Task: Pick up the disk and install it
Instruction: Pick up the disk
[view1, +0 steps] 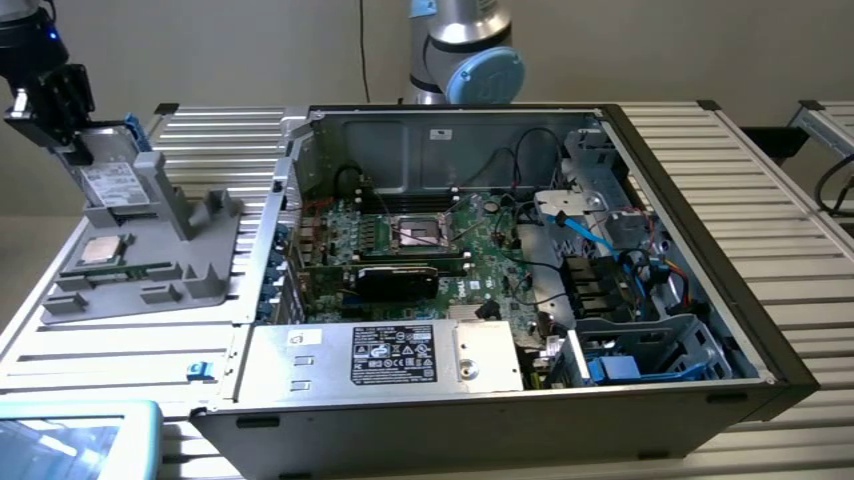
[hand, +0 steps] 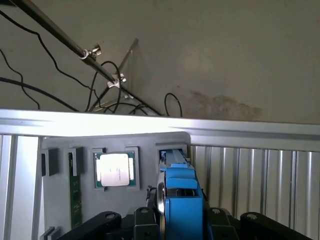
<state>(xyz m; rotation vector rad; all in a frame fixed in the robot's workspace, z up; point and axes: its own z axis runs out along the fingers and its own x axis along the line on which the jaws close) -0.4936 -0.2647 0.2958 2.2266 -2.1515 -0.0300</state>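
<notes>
The jaws are covering the top of the disk (view1: 112, 185); in the wrist view the picture's edge is cutting off its near end.

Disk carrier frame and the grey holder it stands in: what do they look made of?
On the disk, the carrier frame looks like blue moulded plastic: saturated colour, soft sheen. The holder is probably matte grey plastic, perhaps printed: uniform dull surface, no metallic glint.
</notes>
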